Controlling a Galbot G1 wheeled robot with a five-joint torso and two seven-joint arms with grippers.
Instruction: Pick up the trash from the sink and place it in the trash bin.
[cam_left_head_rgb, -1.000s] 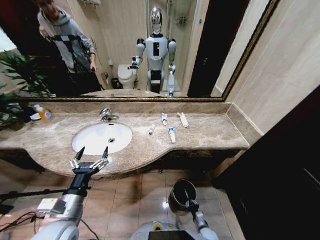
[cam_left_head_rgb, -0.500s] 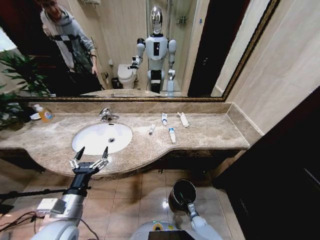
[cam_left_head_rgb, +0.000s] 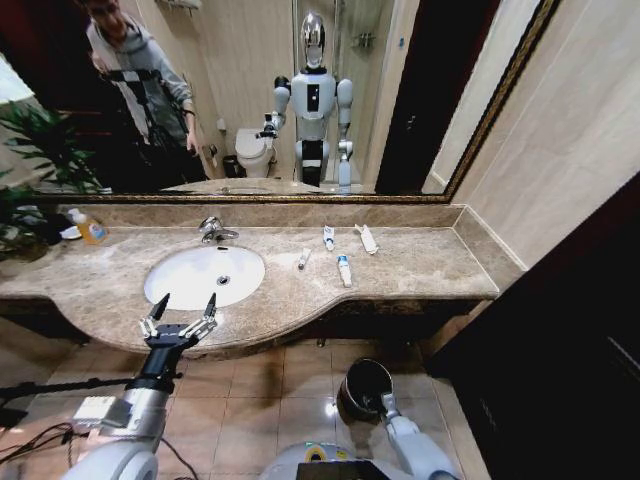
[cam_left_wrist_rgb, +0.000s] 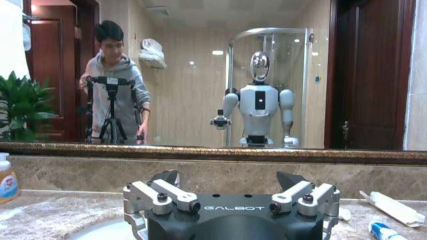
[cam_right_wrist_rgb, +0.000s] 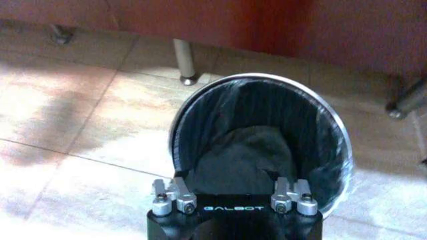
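Observation:
The white oval sink (cam_left_head_rgb: 175, 285) with its chrome tap sits in the marble counter. The trash lies on the counter to its right, not in the basin: two white tubes with blue caps (cam_left_head_rgb: 344, 270) (cam_left_head_rgb: 328, 237), a tiny tube (cam_left_head_rgb: 303, 259) and a flat white packet (cam_left_head_rgb: 367, 238). My left gripper (cam_left_head_rgb: 181, 307) hovers open and empty at the counter's front edge, before the basin. The trash bin (cam_left_head_rgb: 352, 381) (cam_right_wrist_rgb: 333, 130), black with a metal rim, stands on the floor below the counter. My right gripper (cam_left_head_rgb: 385, 404) (cam_right_wrist_rgb: 233, 175) hangs open at the bin's near rim.
An orange-labelled soap bottle (cam_left_head_rgb: 91, 229) and a plant (cam_left_head_rgb: 30, 150) stand at the counter's far left. A large mirror backs the counter. Dark wood panelling (cam_left_head_rgb: 560, 340) closes in the right side. Chrome counter legs (cam_right_wrist_rgb: 183, 62) stand behind the bin on the tiled floor.
My right arm has come down at the bin's near rim. The left gripper and the trash on the counter have stayed put.

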